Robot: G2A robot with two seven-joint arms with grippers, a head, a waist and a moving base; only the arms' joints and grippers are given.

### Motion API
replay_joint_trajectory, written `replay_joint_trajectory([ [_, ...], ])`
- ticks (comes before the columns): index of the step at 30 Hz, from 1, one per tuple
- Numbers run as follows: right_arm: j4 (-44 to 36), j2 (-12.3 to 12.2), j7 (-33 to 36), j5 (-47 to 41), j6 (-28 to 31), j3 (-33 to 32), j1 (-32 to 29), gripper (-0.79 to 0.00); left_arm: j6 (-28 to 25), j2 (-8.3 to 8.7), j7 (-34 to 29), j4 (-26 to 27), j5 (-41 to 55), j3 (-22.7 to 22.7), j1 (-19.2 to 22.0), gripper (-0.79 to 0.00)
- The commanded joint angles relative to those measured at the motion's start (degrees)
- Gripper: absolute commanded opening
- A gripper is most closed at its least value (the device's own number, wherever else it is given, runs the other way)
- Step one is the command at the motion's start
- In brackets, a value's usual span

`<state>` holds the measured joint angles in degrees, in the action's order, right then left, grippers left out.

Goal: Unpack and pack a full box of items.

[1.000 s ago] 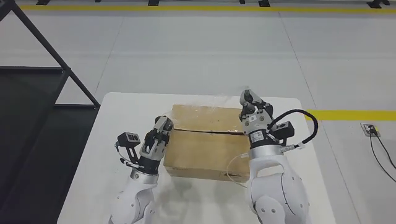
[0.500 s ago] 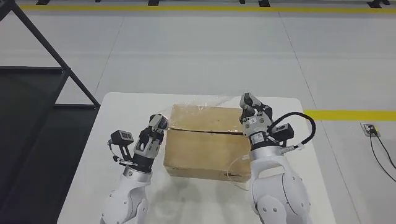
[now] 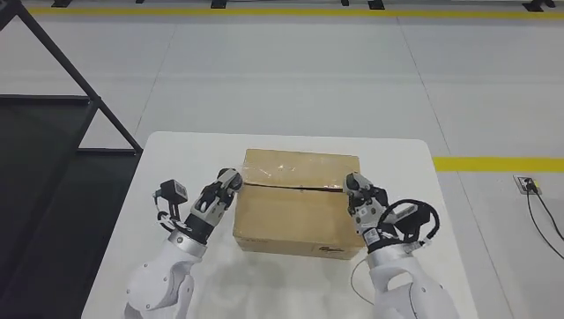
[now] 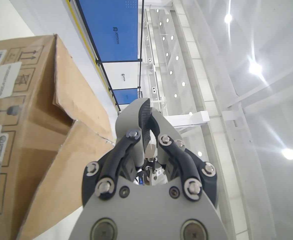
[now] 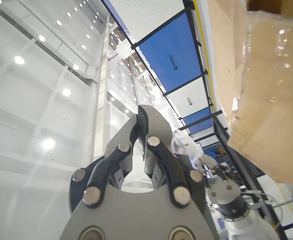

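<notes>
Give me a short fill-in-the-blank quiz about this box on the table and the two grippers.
The cardboard box rests on a ___ table. The left gripper and the right gripper sit on ___ sides of the box. Both grippers are ___, holding clear tape.
Missing words: white; opposite; shut.

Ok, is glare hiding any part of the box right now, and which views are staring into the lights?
Left wrist view: ceiling lamps flare into long streaks, but away from the box, whose side is evenly lit. Right wrist view: lamps again, and the clear tape on the box glints in spots. Top view: even light, faint sheen on the box top.
</notes>
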<state>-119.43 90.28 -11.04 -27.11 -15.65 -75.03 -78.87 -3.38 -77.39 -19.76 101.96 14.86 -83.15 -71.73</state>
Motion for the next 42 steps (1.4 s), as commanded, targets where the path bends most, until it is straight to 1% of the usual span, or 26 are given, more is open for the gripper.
replay_joint_trajectory([
  [1, 0.41, -0.2, 0.76, 2.51, 0.57, 0.16, -0.71, -0.785, 0.6, 0.12, -0.34, -0.02, -0.42, -0.22, 0.04, -0.785],
  [5, 1.27, -0.36, 0.2, 5.67, 1.02, 0.69, -1.05, -0.785, 2.05, 0.35, -1.11, -0.18, -1.33, -0.44, 0.22, -0.785],
  [11, 1.57, -0.27, -2.54, 6.0, 0.85, 0.51, -0.44, -0.785, 3.73, 0.68, -1.57, -0.19, -1.78, -1.38, 0.3, -0.785],
  [14, 1.31, -0.28, -3.03, 5.63, -0.05, 0.13, -0.17, -0.785, 5.2, 0.85, -1.98, -0.11, -1.8, -1.88, 0.58, -0.785],
  [18, 1.09, -0.41, -3.23, 6.7, -2.77, 0.05, -0.06, -0.785, 6.39, 1.11, -2.92, -0.29, -3.22, -1.89, 1.22, -0.785],
  [24, 1.13, -0.67, -1.95, 8.38, -4.82, 0.6, -1.01, -0.785, 6.49, 1.17, -3.07, -0.4, -3.57, -1.53, 1.48, -0.785],
  [35, 1.14, -0.65, -2.28, 8.52, -4.42, 0.65, -1.0, -0.785, 6.23, 1.19, -2.77, -0.05, -3.59, -1.41, 1.09, -0.785],
  [37, 1.28, -0.69, -1.9, 8.6, -4.06, 0.56, -1.15, -0.785, 5.7, 1.29, -2.24, 0.25, -4.95, -1.4, 0.86, -0.785],
  [42, 2.68, -1.09, -0.32, 13.71, -3.36, 0.92, -0.85, -0.785, 5.3, 1.38, -1.59, 0.31, -5.62, -1.03, 0.73, -0.785],
])
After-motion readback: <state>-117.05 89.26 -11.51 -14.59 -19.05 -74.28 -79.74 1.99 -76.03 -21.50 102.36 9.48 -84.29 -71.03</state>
